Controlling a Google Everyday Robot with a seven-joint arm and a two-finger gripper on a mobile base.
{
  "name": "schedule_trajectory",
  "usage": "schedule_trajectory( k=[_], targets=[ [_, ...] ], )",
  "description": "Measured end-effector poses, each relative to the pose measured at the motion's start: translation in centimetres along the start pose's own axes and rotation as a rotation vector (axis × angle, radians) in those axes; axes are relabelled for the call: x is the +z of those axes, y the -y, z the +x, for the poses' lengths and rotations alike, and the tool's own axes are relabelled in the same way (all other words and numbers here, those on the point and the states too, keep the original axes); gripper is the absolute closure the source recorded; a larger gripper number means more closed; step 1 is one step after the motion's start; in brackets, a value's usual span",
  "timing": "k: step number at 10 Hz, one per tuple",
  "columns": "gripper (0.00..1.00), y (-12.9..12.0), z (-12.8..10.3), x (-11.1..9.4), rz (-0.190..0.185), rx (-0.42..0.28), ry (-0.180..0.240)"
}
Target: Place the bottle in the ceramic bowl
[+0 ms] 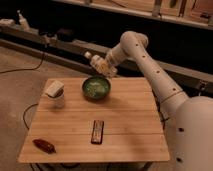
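My cream-white gripper [96, 62] is in the air, tilted, just above the far rim of the green ceramic bowl [96, 87]. The gripper [105, 68] is shut and empty, at the end of the white arm reaching in from the right. The bowl stands on the far middle of the wooden table [125, 117] with nothing inside it.
A clear jar topped by a white block [56, 93] stands at the table's left. A dark flat bar [97, 131] lies near the front middle, a reddish-brown object [44, 145] at the front left corner. A white spray bottle [21, 19] stands far back left. Cables cross the floor.
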Motion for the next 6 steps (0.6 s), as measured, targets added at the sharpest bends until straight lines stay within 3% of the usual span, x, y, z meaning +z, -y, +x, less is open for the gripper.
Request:
schedule_trajectory(
  k=[1,3,4,6],
  targets=[
    [1.0,1.4,-2.5,2.3,0.037,0.007,0.061],
    [1.0,1.5,-5.6,5.6,0.049,0.045,0.151],
    [1.0,0.6,-6.7,7.1,0.035,0.069,0.19],
    [0.95,-1.3,-6.7,8.7,0.0,0.1,0.223]
  ],
)
